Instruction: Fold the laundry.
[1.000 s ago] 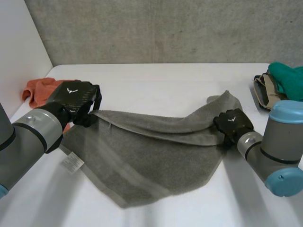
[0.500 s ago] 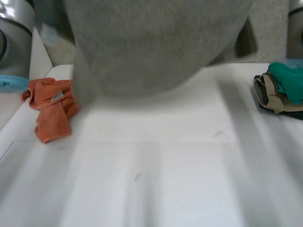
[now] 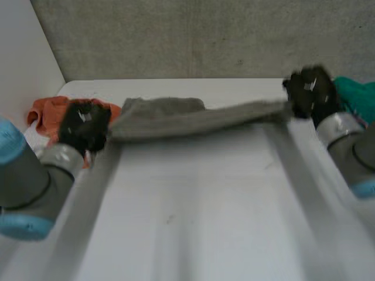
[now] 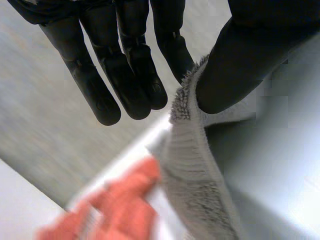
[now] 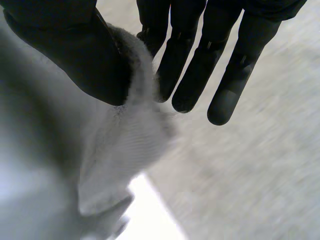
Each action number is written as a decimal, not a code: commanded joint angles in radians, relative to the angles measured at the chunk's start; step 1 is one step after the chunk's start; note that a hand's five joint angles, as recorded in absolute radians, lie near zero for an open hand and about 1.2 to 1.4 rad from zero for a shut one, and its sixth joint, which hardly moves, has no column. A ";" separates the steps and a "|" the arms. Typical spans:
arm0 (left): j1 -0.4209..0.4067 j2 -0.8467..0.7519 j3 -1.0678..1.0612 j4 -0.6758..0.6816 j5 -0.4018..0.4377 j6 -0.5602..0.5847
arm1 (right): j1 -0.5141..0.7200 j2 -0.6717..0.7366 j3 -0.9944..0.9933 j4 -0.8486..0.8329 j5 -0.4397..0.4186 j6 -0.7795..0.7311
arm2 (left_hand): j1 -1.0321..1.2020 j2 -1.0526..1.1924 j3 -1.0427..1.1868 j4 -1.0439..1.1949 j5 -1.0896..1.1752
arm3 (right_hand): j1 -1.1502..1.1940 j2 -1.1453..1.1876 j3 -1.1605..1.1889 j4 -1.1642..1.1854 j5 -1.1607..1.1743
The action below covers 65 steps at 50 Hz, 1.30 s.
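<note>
Grey towel (image 3: 187,116) hangs stretched between my two hands over the far half of the surface (image 3: 193,228). From the head view I read it as a narrow band, apparently lifted off the surface.

The left robot hand (image 3: 85,124) has one end. In its wrist view the thumb (image 4: 235,70) presses the towel's edge against the nearest of the fingers (image 4: 172,50), while the others stand straight beside it. The right robot hand (image 3: 309,91) pinches the opposite end the same way, thumb to fingers, with the cloth bunching below the pinch.

What I steer by next is the towel's long axis. It runs at a slant from the left hand up to the higher right hand, with the left hand somewhat nearer the middle, so both arms have to travel together. If one leads, I expect the band to skew further and the fold to land crooked.

An orange cloth (image 3: 50,110) lies on the surface just behind the left hand. A teal cloth (image 3: 358,96) sits just beside the right hand, and I want clearance from both when lowering. Both pinches are shallow, right at the edge, so I judge a fast swing could pull the cloth free.
</note>
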<state>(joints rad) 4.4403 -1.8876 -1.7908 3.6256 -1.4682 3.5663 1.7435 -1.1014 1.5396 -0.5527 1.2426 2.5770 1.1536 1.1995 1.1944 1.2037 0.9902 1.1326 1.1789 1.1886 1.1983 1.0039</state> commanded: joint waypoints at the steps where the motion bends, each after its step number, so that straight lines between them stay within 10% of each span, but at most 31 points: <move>1: 0.060 -0.091 -0.084 0.033 0.117 0.078 | -0.029 -0.084 0.180 0.226 0.005 -0.150 | 0.243 0.197 0.202 0.193 0.231 | 0.264 0.217 0.208 0.198 0.218; 7: 0.157 -0.176 -0.033 0.044 0.223 0.071 | -0.050 -0.123 0.220 0.287 0.000 -0.103 | 0.111 0.065 0.071 0.061 0.100 | 0.264 0.217 0.208 0.198 0.218; 11: 0.191 -0.193 -0.021 0.010 0.281 0.069 | -0.059 -0.133 0.221 0.284 0.003 -0.054 | -0.437 -0.483 -0.478 -0.487 -0.449 | 0.264 0.217 0.208 0.198 0.218; 18: 0.211 -0.185 -0.007 -0.041 0.286 0.045 | -0.064 -0.150 0.214 0.284 0.003 -0.009 | -0.532 -0.578 -0.573 -0.582 -0.543 | 0.264 0.217 0.208 0.198 0.218; 35: 0.229 -0.225 0.140 -0.177 0.221 -0.069 | -0.091 -0.196 0.203 0.297 0.034 -0.003 | 0.243 0.197 0.202 0.193 0.231 | 0.264 0.217 0.208 0.198 0.218; 51: 0.235 0.521 0.214 -0.576 0.121 -0.038 | -0.150 -0.428 -0.223 0.882 0.098 -0.087 | 0.243 0.197 0.202 0.193 0.231 | 0.264 0.217 0.208 0.198 0.218; 65: 0.134 0.029 0.591 -0.872 0.028 0.181 | -0.067 -0.100 -0.507 1.067 0.236 -0.307 | 0.243 0.197 0.202 0.193 0.231 | 0.264 0.217 0.208 0.198 0.218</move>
<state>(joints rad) 4.6077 -1.5941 -1.3463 2.8581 -1.3839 3.6566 1.6357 -1.3850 1.1100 0.5092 1.3818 2.3511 1.1674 1.1986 1.1931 1.1997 0.9855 1.1326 1.1789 1.1881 1.1987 1.0145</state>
